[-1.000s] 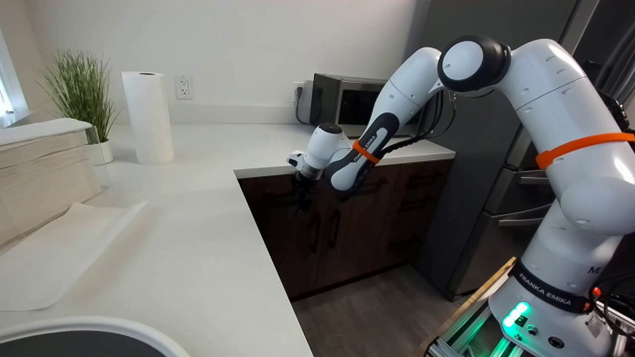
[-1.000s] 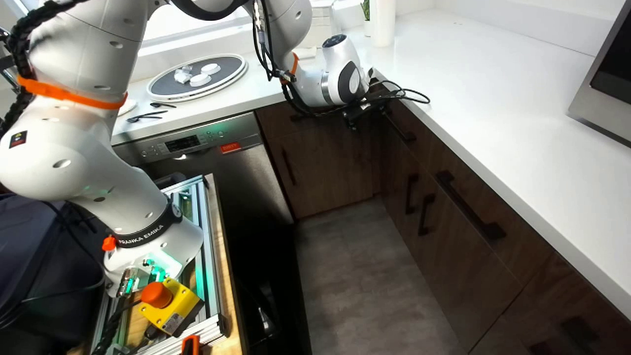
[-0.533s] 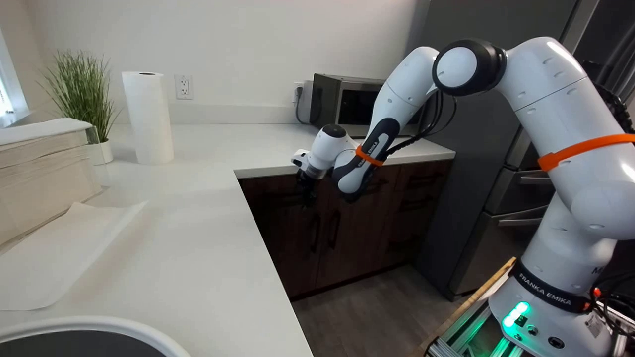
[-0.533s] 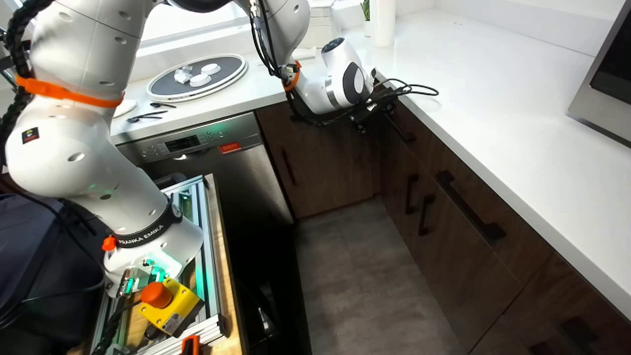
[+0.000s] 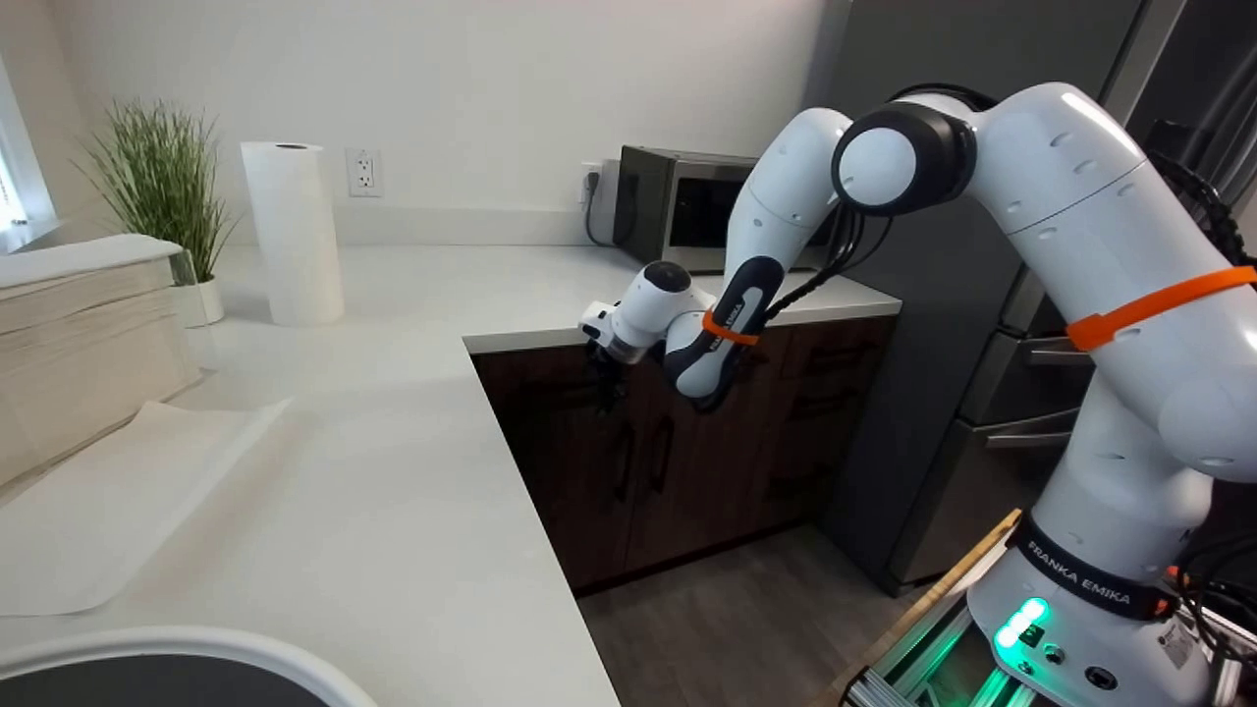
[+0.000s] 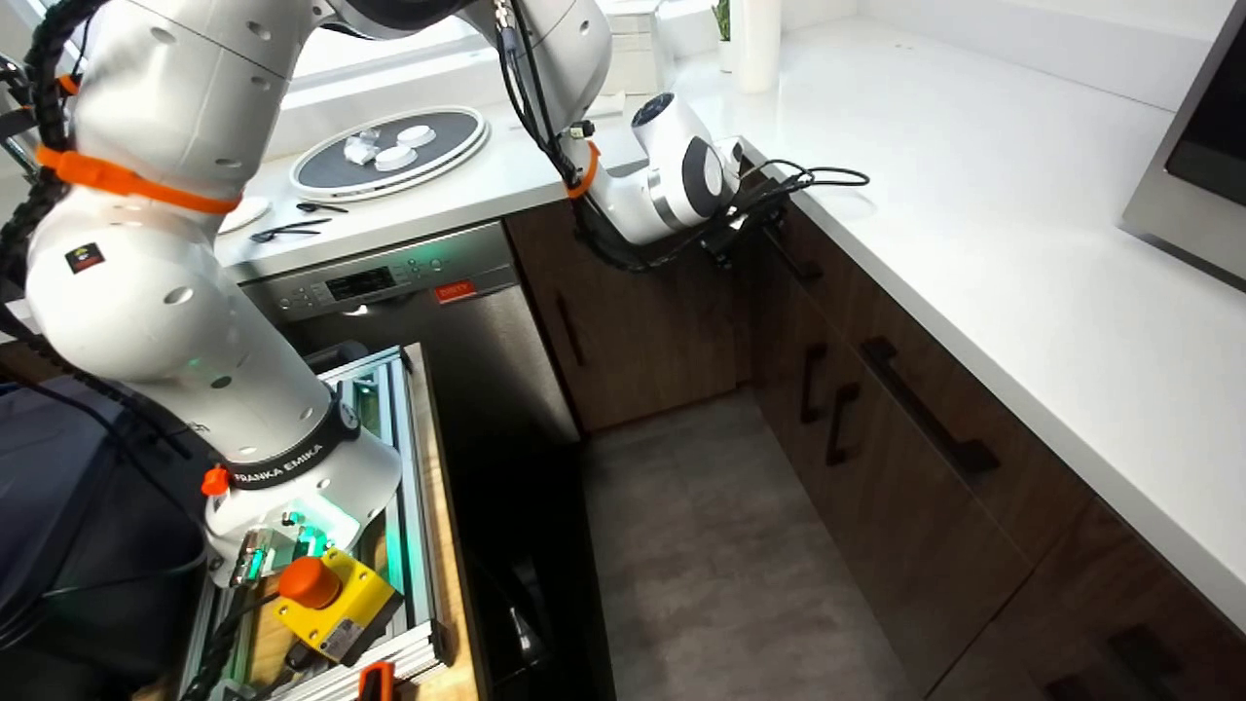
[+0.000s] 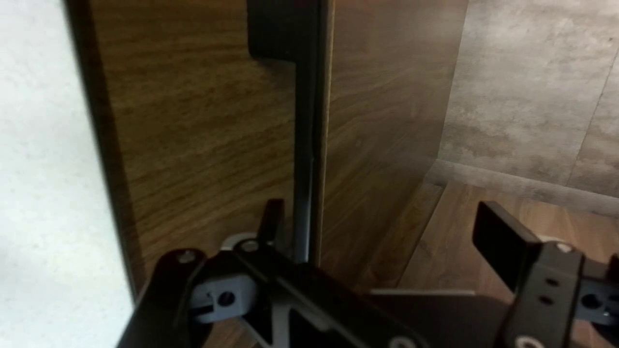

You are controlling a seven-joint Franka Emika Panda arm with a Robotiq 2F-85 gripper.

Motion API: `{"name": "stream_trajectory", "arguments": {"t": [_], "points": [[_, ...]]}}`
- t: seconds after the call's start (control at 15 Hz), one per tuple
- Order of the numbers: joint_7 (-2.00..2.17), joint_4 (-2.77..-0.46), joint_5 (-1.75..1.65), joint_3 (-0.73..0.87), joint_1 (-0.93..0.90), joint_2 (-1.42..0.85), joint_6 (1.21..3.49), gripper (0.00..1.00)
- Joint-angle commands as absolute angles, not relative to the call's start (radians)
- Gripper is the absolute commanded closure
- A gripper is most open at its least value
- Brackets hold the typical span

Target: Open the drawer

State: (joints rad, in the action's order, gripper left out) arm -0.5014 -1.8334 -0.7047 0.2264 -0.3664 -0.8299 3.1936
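Note:
The drawer has a dark brown wood front just under the white counter edge in the wrist view. It is shut, and its white interior is hidden. Its black bar handle runs down the wrist view. In an exterior view the handle sits near the cabinet corner. My gripper is open at the handle's near end. The left finger is on the counter side of the bar, close to it; the right finger stands well off on the far side. I cannot tell whether either touches. The gripper also shows dimly in both exterior views.
The white counter overhangs just above the drawer. A neighbouring drawer with a long handle and cabinet doors with handles stand alongside. A corner cabinet and dishwasher meet them. A microwave stands on the counter.
My gripper has shifted a little toward the corner drawer's handle, rightward in the second exterior view. The wrist and elbow have sunk slightly. The drawer has not visibly moved.

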Motion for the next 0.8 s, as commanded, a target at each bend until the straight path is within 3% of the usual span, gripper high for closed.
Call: {"name": "stream_trajectory", "arguments": {"t": [0.0,0.73], "points": [[-0.462,-1.776,-0.697,0.314,-0.433,-0.907,3.266,0.00],[-0.466,-1.680,-0.667,0.345,-0.442,-1.014,3.287,0.00]]}}
